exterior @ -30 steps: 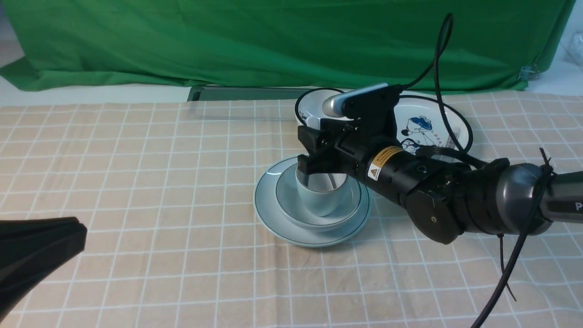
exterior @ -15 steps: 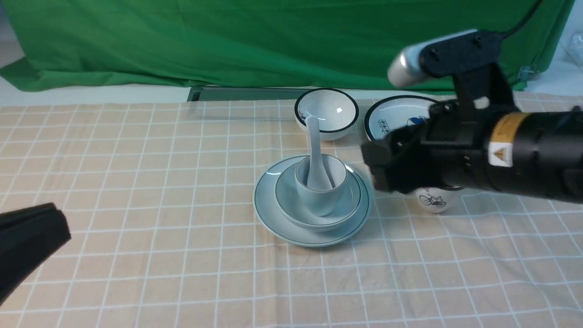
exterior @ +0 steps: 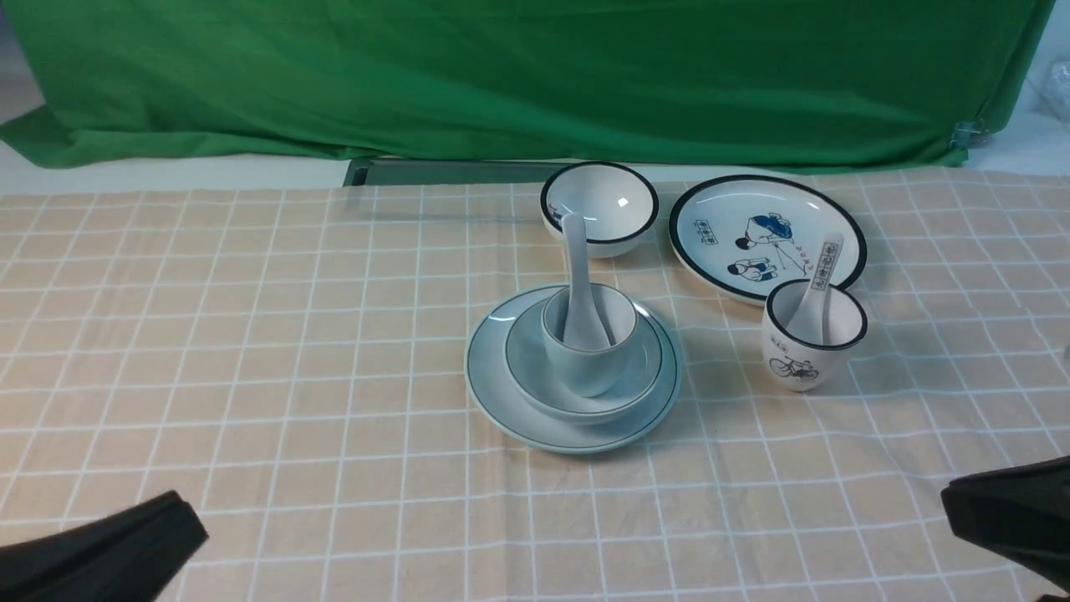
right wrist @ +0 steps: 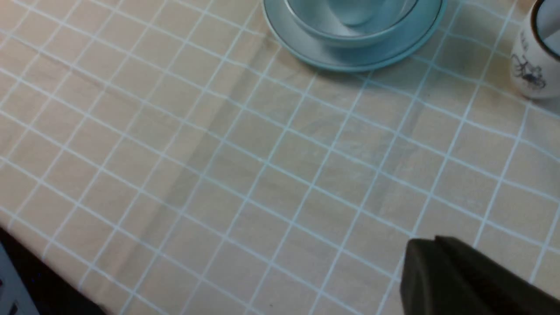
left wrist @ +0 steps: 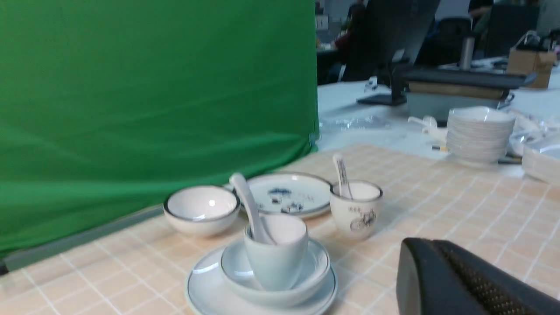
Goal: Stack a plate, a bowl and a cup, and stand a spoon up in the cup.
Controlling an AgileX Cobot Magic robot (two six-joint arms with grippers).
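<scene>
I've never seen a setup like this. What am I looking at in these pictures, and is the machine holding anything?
This is a robot with two arms, each ending in a hand. The wide picture looks forward from between the arms; the other two come from wrist cameras. The black wedges in its bottom corners are the left hand and right hand, both closed, holding nothing. On the checked tablecloth stands a pale plate with a bowl on it, a cup in the bowl and a spoon standing in the cup. Behind are a small bowl and a picture plate; a bicycle cup holds another spoon.
</scene>
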